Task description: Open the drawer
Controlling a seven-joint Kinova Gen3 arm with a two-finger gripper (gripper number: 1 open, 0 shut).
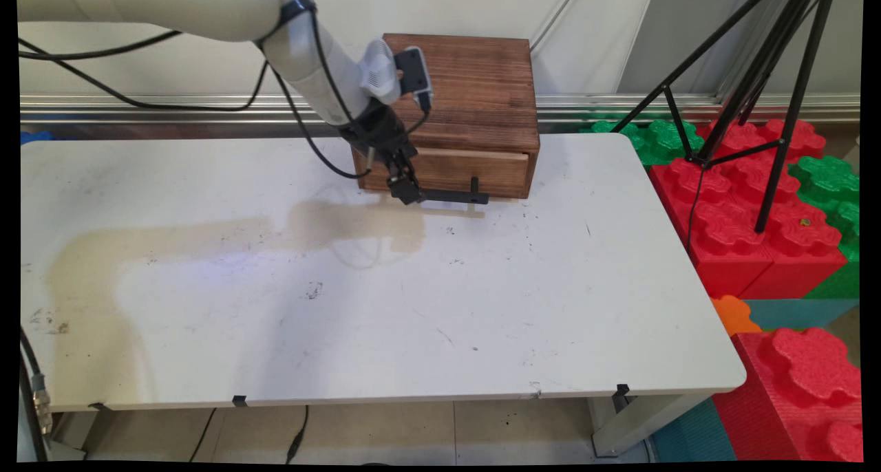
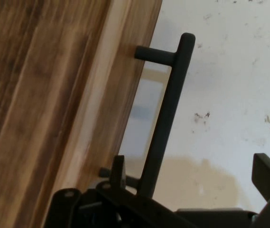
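Pincer (image 1: 406, 191) spread wide astride left end of black bar handle (image 1: 454, 197), not clamped, one finger (image 2: 117, 172) slipped behind bar toward drawer front (image 1: 475, 171) of wooden box (image 1: 475, 93) at table (image 1: 413, 307) far edge.

Robot lab: tripod (image 1: 757, 87), foam blocks (image 1: 750, 217)

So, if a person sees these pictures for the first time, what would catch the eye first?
Probably the dark wooden drawer box at the far edge of the white table, with the gripper down at the left end of its black bar handle. In the hand view the jaws stand open, one on each side of the handle. Bright red and green foam blocks are piled right of the table.
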